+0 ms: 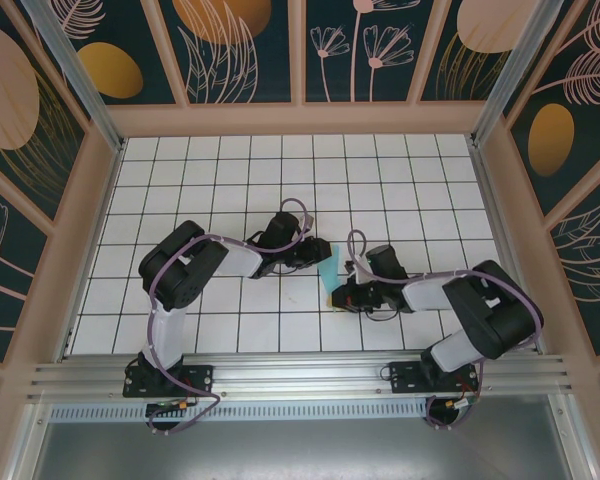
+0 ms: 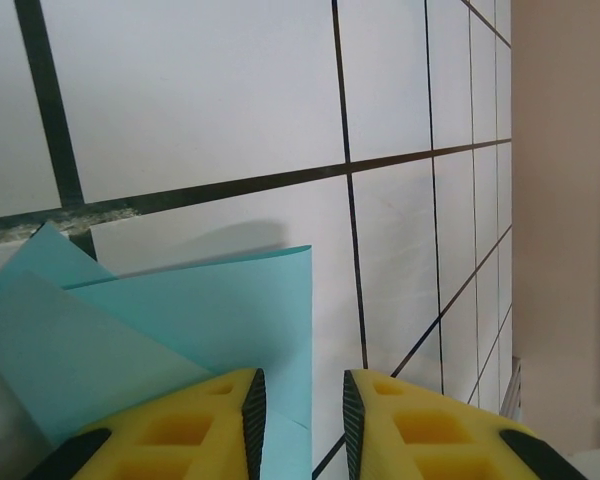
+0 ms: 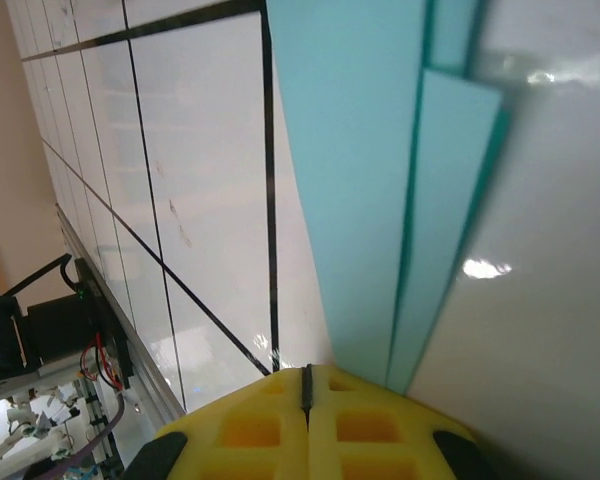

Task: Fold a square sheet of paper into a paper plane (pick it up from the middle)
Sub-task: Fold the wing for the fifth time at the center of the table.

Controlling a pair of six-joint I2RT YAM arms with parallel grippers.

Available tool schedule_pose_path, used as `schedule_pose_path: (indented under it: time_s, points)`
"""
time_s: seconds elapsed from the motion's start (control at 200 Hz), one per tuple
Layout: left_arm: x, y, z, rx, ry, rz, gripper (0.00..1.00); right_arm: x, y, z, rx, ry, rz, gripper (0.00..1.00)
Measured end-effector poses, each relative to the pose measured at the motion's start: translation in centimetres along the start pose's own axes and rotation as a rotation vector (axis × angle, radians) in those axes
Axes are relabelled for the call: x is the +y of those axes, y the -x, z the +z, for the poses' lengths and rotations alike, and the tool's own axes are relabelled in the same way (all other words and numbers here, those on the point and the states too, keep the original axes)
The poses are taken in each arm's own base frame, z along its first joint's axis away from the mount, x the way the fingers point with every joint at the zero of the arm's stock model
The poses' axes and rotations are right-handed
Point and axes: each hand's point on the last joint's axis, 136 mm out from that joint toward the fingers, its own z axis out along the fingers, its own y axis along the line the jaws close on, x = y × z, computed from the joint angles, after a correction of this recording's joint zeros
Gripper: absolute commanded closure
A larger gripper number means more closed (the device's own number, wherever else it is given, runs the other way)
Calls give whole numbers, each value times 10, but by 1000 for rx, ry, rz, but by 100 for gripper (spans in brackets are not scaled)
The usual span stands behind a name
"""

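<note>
At 9 o'clock of square sheet of paper [image 1: 327, 266], left gripper [image 2: 298, 420] slightly open astride its flap; right gripper [image 3: 306, 400] closed, 6 o'clock. Pinch squarely.

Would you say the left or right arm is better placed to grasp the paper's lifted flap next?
Left, probably: the left gripper is open with the paper lifted at its tips; the right gripper is shut.

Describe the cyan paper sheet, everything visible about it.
The square sheet of paper is thin, light cyan and matte. It is folded into overlapping layers with sharp, straight edges, and one flap is lifted off the white gridded table. Its edge lies between the parted fingers of the left end effector. The closed right end effector sits at its other side, contact unclear.
</note>
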Motion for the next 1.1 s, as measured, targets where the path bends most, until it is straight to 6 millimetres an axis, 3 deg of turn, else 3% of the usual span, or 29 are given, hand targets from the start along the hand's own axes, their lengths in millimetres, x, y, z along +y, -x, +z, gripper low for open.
schedule_pose_path:
  time_s: [0.395, 0.49, 0.766, 0.901, 1.016, 1.101]
  points:
    - [0, 0, 0, 1, 2, 0, 68, -5, -19, -9, 25, -69, 22, 100]
    - [-1, 0, 0, 0, 1, 1, 68, -1, -9, -15, -17, -102, 14, 99]
    - [-2, 0, 0, -2, -2, 4, 68, 31, 49, -19, -186, -89, -28, 100]
    - [-3, 1, 0, -4, -2, 5, 67, 21, 57, -6, -175, -110, 2, 100]
    - [-3, 1, 0, -5, -2, 5, 67, 0, 49, 4, -134, -150, 48, 100]
    - [-3, 2, 1, -7, -1, 14, 65, 0, 49, 5, -135, -142, 43, 100]
